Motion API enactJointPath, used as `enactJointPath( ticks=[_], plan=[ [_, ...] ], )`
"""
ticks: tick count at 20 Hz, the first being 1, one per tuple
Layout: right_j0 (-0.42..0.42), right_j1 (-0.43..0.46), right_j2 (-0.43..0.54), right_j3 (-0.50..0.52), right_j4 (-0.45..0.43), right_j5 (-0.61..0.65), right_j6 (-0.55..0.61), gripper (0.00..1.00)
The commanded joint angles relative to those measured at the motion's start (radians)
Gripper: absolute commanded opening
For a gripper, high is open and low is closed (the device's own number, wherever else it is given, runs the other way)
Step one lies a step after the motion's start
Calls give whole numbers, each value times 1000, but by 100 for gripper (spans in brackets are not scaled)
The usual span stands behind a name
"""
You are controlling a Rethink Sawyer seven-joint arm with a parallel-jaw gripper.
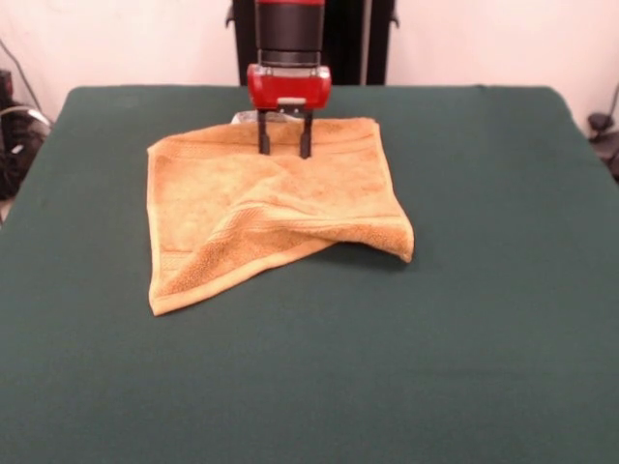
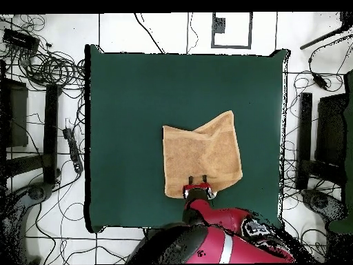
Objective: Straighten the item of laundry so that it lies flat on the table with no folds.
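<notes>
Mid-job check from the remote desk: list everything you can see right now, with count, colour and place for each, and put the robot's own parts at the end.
hand towel: one, golden-orange, on the table's middle toward the robot's side; one corner is folded over, so it is not flat.
table: one, dark green cloth cover, fills most of the front view.
cables: many, black, on the floor beside the table in the overhead view.
dark equipment: several pieces, black, on the floor at both sides of the table.
arm: one, red and black, reaching in from the robot's base.
gripper: one, red body with black fingers, open, tips down at the towel's edge nearest the robot.
</notes>
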Motion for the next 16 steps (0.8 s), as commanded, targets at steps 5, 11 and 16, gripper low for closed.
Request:
enactJointPath(
  ticks=[5, 11, 16],
  plan=[
    [-105, -90, 114, 84, -21, 188, 155, 100],
    [-109, -91, 105, 83, -24, 178, 129, 100],
    [-104, -97, 100, 83, -26, 187, 118, 100]
  ],
)
